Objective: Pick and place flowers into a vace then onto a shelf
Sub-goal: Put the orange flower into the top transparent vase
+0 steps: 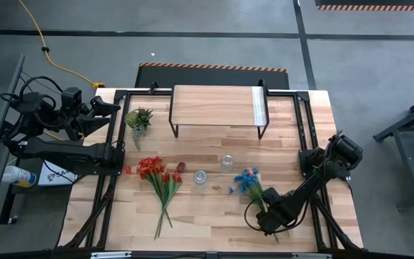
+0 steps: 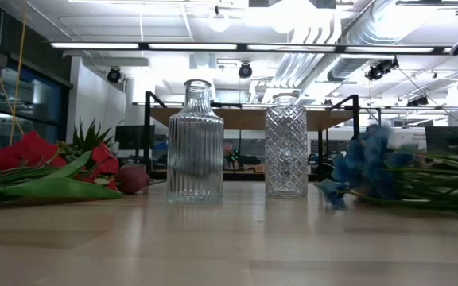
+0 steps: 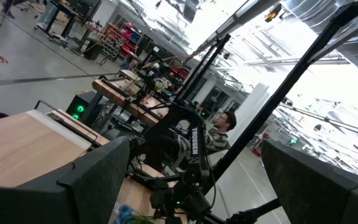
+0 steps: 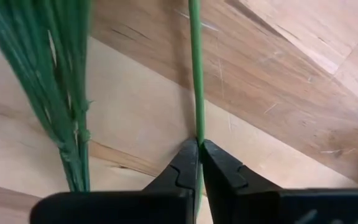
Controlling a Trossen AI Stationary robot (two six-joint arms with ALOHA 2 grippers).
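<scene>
The blue-bloomed bunch (image 1: 249, 180) lies on the table right of centre, its stems running toward the near edge; in the low view the blue-bloomed bunch (image 2: 364, 167) lies at the right. My right gripper (image 1: 268, 216) is down at those stem ends, shut on one stem. The red-bloomed bunch (image 1: 153, 169) and the dark maroon tulip (image 1: 180, 167) lie left of centre. Two clear glass vases (image 1: 200, 177) (image 1: 227, 161) stand upright between the bunches. The shelf (image 1: 218, 108) stands at the far edge. My left gripper (image 1: 108, 114) waits open at the table's left edge. My right gripper (image 4: 199, 146) pinches a single thin green stem (image 4: 196, 134) between its two fingertips, coming from above close to the tabletop. That stem runs on away from the fingers, apart from the other blue-bunch stems (image 4: 67, 112) beside it. It is not lifted yet.
A small green leafy tuft (image 1: 139, 119) sits near the far left corner, left of the shelf. Black frame bars (image 1: 304, 122) run along the table's left and right sides. Bare tabletop (image 1: 207, 216) shows between the two bunches near the near edge.
</scene>
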